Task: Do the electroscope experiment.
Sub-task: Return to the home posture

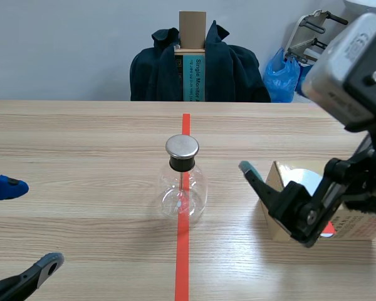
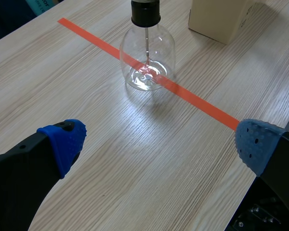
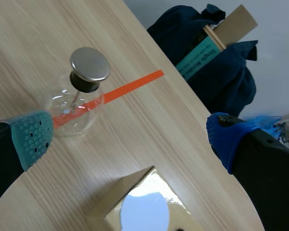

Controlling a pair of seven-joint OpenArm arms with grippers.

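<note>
Scene: flask [image 1: 182, 188] sits dead centre of frame on the red tape [image 1: 182, 263], box [image 1: 357, 227] at lower right, left hand [image 1: 31, 226] spread wide at lower left. Left wrist: flask well ahead of that empty hand. Right wrist: right hand [image 3: 130, 139] gaping too, holding nothing. Looks like thin glass, light, slick, breakable; I'd pinch the black neck [image 3: 84, 84], gently.

box [image 1: 356, 227] partly hidden, stopper [image 2: 145, 14] cropped (left wrist)
</note>
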